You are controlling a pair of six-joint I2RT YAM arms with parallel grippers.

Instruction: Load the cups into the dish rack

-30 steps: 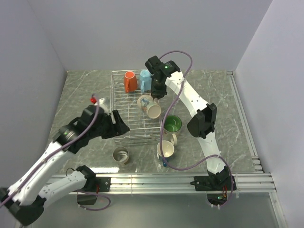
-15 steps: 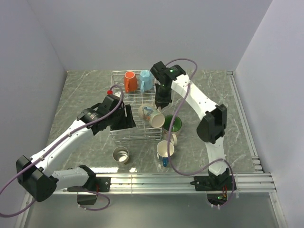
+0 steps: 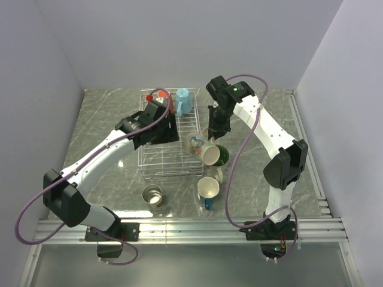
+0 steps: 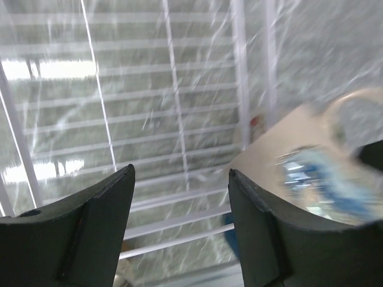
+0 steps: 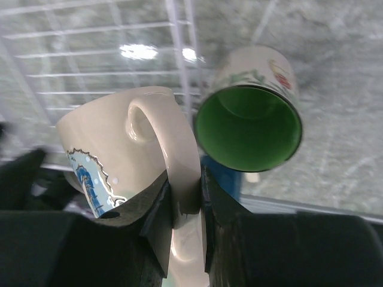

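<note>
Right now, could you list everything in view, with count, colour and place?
wire grid dish rack: 1, silver-white, table centre.
orange handled mug: 1, orange, rack's far end, partly hidden.
light blue mug: 1, light blue, rack's far end.
beige picture mug: 1, beige, held over rack's right edge.
white mug with green inside: 1, table, right of rack.
dark blue mug with cream inside: 1, table, by rack's near-right corner.
shiny steel mug: 1, silver, table, before rack.
marbled table: 1, grey.
left gripper: 1, black, open, above rack.
right gripper: 1, black, shut on beige picture mug's handle.

beige mug (image 5: 102, 137) held by handle, green-lined mug (image 5: 248, 128)
</note>
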